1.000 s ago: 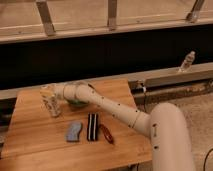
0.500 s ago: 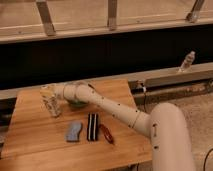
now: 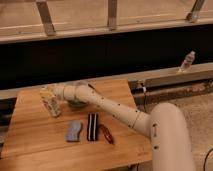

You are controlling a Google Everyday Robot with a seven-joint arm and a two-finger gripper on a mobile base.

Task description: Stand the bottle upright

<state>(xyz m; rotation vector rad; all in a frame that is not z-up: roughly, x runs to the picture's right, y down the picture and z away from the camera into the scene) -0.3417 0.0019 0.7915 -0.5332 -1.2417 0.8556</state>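
My gripper (image 3: 50,95) is at the far left of the wooden counter (image 3: 35,145), close to its back edge, right against the bottle (image 3: 51,104). Whether my jaws are apart or clamped on it I cannot tell; the wrist and the bottle run together from this side.

The bottle sits near the back left corner, close to upright with a slight lean, its lower end resting on or just above the wood. It looks like clear thin plastic with a pale label, so I judge it light, a bit slick, and ready to buckle if I squeeze hard. I would hold it across the body above the middle, gently, and let it settle flat on its base before I let go.

Toward the middle of the counter lie a blue sponge (image 3: 74,131), a dark striped packet (image 3: 92,127) and a red object (image 3: 106,134), all well apart from the bottle.
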